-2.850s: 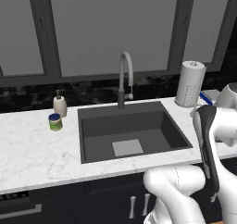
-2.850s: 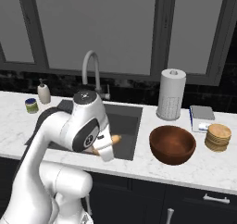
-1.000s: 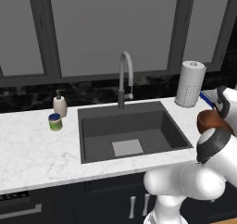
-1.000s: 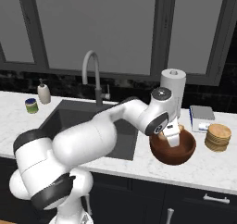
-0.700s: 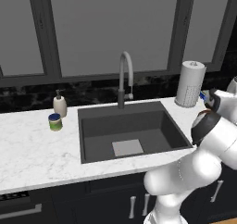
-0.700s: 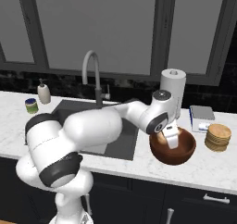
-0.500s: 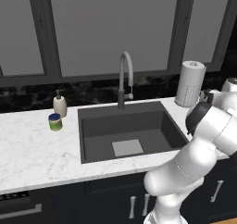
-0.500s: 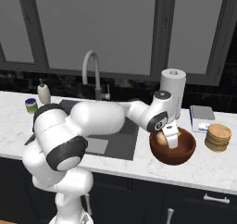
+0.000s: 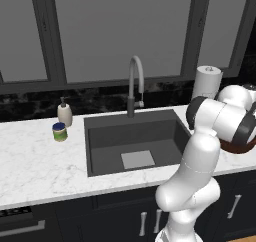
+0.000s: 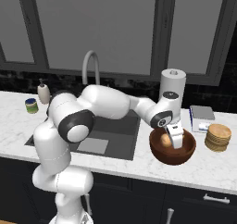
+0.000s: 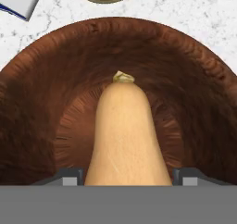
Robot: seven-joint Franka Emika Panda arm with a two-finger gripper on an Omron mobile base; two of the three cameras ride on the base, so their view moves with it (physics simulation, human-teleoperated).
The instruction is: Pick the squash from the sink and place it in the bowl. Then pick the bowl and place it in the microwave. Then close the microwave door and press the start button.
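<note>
The tan squash (image 11: 122,130) lies between my gripper's (image 11: 125,177) two fingertips, its stem end pointing sideways towards the far wall of the reddish-brown bowl (image 11: 41,102). In the right base view my gripper (image 10: 175,137) reaches into the bowl (image 10: 172,157) on the counter right of the sink (image 10: 113,130), shut on the squash (image 10: 165,140). From the left base camera, the arm hides most of the bowl (image 9: 235,147); the sink (image 9: 130,136) holds nothing. The microwave and its door are out of view.
A paper towel roll (image 10: 172,86) stands behind the bowl. A white-and-blue box (image 10: 202,114) and a stack of tan discs (image 10: 217,137) lie to its right. Left of the sink are a soap dispenser (image 9: 64,113) and a green-labelled jar (image 9: 59,132). The faucet (image 9: 135,83) arches over the basin.
The arm carried the squash from over the sink to the bowl. In the last second the elbow swung upward while the hand stayed in the bowl.
</note>
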